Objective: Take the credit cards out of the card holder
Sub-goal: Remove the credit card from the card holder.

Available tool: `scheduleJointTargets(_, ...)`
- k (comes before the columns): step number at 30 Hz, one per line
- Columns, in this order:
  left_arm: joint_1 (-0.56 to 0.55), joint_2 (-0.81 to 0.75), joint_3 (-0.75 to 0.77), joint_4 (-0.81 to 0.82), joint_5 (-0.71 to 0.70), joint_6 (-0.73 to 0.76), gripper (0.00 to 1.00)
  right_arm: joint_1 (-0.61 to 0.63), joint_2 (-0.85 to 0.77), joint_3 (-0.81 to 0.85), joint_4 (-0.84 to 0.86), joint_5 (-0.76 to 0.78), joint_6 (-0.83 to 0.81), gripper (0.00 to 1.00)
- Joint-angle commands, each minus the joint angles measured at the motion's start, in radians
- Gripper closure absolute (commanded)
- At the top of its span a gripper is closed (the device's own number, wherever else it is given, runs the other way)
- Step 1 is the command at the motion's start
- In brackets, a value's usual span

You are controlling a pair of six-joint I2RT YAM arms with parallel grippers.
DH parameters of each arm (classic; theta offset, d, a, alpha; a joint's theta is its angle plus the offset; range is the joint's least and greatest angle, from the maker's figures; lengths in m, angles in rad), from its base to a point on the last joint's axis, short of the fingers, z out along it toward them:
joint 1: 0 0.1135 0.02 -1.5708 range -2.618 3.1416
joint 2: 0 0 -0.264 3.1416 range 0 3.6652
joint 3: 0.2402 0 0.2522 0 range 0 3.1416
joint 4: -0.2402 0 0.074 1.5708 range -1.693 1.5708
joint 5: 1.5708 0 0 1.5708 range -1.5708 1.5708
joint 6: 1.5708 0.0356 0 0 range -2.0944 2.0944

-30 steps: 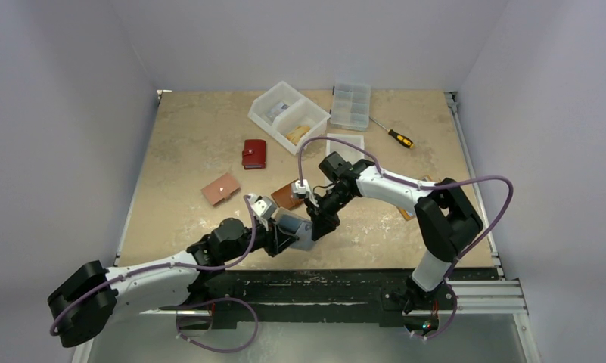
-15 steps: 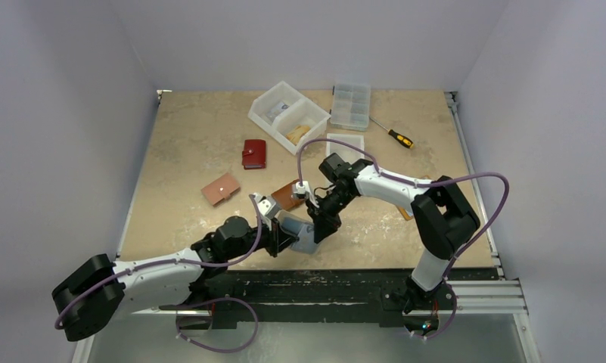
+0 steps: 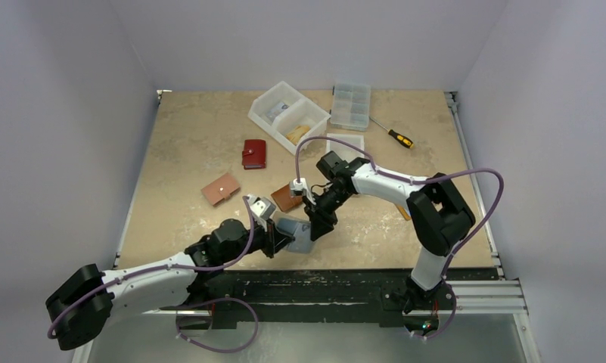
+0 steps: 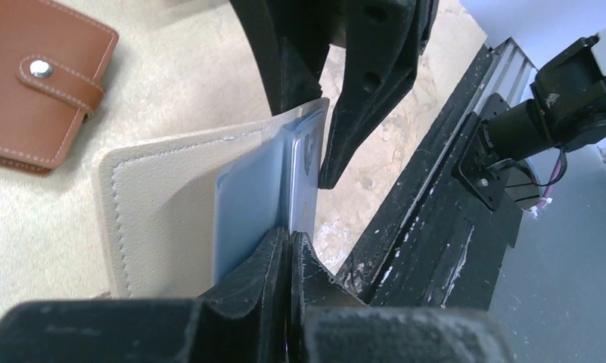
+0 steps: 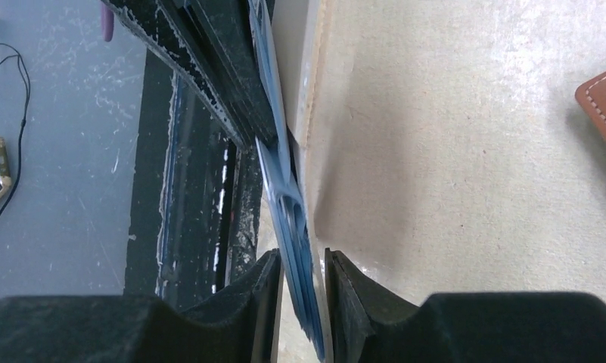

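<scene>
- Jaws first: the left gripper point(image 4: 290, 240) is clamped on the card holder point(image 4: 156, 197). The right gripper point(image 5: 299, 265) sits narrow astride the credit cards point(image 5: 288, 204), and I cannot tell whether it pinches them.
- Holder and cards sit low centre in the top view, near the counter point(image 3: 186, 151) edge.
- Light blue cards remain in the sleeve, so I judge none is out yet.
- Upper centre, a clear bin point(image 3: 268, 97) holds pale and tan items I can't identify.

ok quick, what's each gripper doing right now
left gripper: shut on the card holder edge.
right gripper: jaws straddle the blue cards; clamped or not, cannot tell.
</scene>
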Motion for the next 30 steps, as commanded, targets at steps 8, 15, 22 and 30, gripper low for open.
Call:
scheduleJointTargets(8,-0.006,-0.019,-0.042,0.016,-0.051,-0.041,1.00,0.003,0.027,0.026,-0.001,0.032,0.009,0.55)
scheduleJointTargets(15,-0.006,-0.046,-0.055,0.016,-0.060,-0.035,1.00,0.004,0.052,0.037,-0.022,0.043,-0.002,0.69)
scheduleJointTargets(22,-0.006,-0.103,-0.072,-0.003,-0.079,-0.038,1.00,0.004,0.065,0.049,-0.032,0.069,-0.010,0.82)
scheduleJointTargets(30,-0.006,-0.185,-0.098,-0.033,-0.107,-0.057,1.00,0.003,0.063,0.050,-0.036,0.056,-0.012,0.95)
